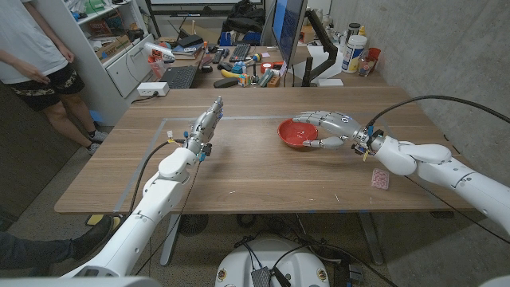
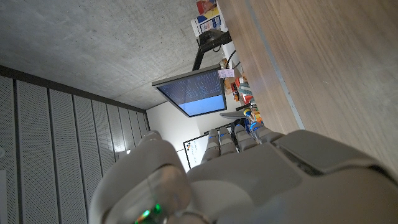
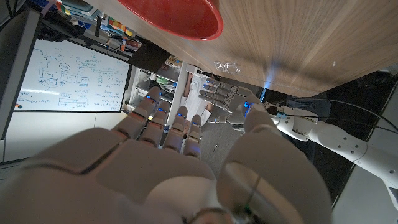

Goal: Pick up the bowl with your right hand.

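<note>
The red bowl (image 1: 301, 133) is sitting on the wooden table (image 1: 255, 179), a bit right of the middle and toward the far side. It is standing the right way up, and it is looking empty inside.

The right hand (image 1: 333, 129) is reaching in from the right and is hanging right at the bowl's right rim. Some fingers (image 1: 315, 117) are stretching over the far part of the rim, and others are lying along the near side. The hand is looking part open, with the fingers apart. I cannot tell if it is touching the bowl yet or squeezing it. The bowl is not looking lifted. In the right wrist view the bowl (image 3: 177, 15) is sitting just past the fingertips.

The left hand (image 1: 205, 126) is waiting well apart from the bowl, on the left part of the table. Its fingers are pointing away from the robot, and it is holding nothing.

A small pink thing (image 1: 380, 180) is lying on the table near the right arm.

What could go wrong: the bowl is looking smooth and round, so I think the fingers could be slipping off the rim. If the hand is pushing before it closes, the bowl could be sliding away or tipping up. A grip on one side only could let it tilt and fall
</note>
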Robot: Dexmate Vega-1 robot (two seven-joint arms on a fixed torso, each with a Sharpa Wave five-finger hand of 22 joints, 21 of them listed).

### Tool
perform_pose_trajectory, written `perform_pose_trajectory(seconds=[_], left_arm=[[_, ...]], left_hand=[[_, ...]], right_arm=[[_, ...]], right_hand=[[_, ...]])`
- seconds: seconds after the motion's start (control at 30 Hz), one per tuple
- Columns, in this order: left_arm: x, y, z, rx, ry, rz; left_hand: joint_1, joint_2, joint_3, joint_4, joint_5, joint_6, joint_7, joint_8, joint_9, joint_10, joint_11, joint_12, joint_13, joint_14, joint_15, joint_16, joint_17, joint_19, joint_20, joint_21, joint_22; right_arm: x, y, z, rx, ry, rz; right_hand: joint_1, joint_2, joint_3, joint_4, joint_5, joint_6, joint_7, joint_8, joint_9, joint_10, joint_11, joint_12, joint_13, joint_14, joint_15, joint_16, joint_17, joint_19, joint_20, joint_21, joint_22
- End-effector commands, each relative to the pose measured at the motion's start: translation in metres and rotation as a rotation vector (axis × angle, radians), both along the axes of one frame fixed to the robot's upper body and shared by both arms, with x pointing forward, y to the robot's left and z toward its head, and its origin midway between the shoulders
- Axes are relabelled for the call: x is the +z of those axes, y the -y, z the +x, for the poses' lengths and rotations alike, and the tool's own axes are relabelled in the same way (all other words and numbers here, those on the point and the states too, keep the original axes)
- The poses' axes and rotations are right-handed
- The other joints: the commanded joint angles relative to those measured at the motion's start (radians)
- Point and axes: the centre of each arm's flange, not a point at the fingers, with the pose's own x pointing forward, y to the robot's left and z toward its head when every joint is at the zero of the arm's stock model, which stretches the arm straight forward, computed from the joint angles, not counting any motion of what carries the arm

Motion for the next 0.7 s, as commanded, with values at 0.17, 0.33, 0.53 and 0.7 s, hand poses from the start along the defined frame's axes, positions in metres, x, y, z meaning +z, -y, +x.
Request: perform_pose_trajectory(seconds=[0.17, 0.33, 0.53, 0.7], left_arm=[[0.0020, 0.0048, 0.0009, -0.004, -0.001, 0.006], [0.0016, 0.0067, 0.0016, -0.005, -0.002, 0.007], [0.0026, 0.0091, 0.0027, -0.009, 0.000, 0.009], [0.0035, 0.0115, 0.0041, -0.015, 0.000, 0.012]], left_hand=[[0.009, 0.001, -0.004, 0.004, 0.007, -0.001, -0.003, -0.001, 0.003, 0.001, -0.007, 0.004, 0.005, -0.001, -0.002, 0.006, 0.003, -0.011, -0.033, 0.000, 0.005], [0.009, 0.001, -0.005, 0.004, 0.007, 0.000, -0.002, 0.000, 0.003, 0.001, -0.007, 0.004, 0.005, -0.001, -0.002, 0.006, 0.003, -0.012, -0.032, 0.000, 0.005], [0.009, 0.001, -0.005, 0.004, 0.007, 0.001, -0.003, 0.000, 0.003, 0.001, -0.009, 0.005, 0.005, -0.001, -0.001, 0.006, 0.003, -0.012, -0.032, 0.000, 0.005], [0.009, 0.002, -0.006, 0.004, 0.007, 0.001, -0.002, 0.000, 0.003, 0.001, -0.007, 0.004, 0.005, -0.001, -0.001, 0.006, 0.004, -0.013, -0.031, 0.000, 0.005]], right_arm=[[0.0011, -0.0033, 0.0028, -0.020, 0.007, -0.042], [0.0006, -0.0033, 0.0053, -0.032, 0.003, -0.052], [-0.0011, -0.0033, 0.0087, -0.057, 0.006, -0.074], [-0.0026, -0.0049, 0.0109, -0.071, 0.010, -0.086]], right_hand=[[0.021, -0.007, 0.011, 0.000, 0.010, 0.007, 0.003, 0.008, 0.006, 0.009, 0.002, 0.007, 0.002, 0.004, -0.038, 0.006, 0.005, 0.019, 0.005, -0.005, 0.004], [0.028, -0.010, 0.013, 0.001, 0.010, 0.015, 0.003, 0.011, 0.006, 0.016, 0.006, 0.011, 0.002, 0.006, -0.038, 0.007, 0.005, 0.022, 0.006, -0.009, 0.004], [0.033, -0.012, 0.014, 0.001, 0.010, 0.017, 0.005, 0.012, 0.006, 0.018, 0.009, 0.012, 0.002, 0.009, -0.039, 0.008, 0.005, 0.026, 0.008, -0.011, 0.004], [0.036, -0.013, 0.015, 0.001, 0.010, 0.017, 0.008, 0.012, 0.006, 0.018, 0.009, 0.012, 0.002, 0.009, -0.037, 0.008, 0.005, 0.026, 0.012, -0.014, 0.004]])
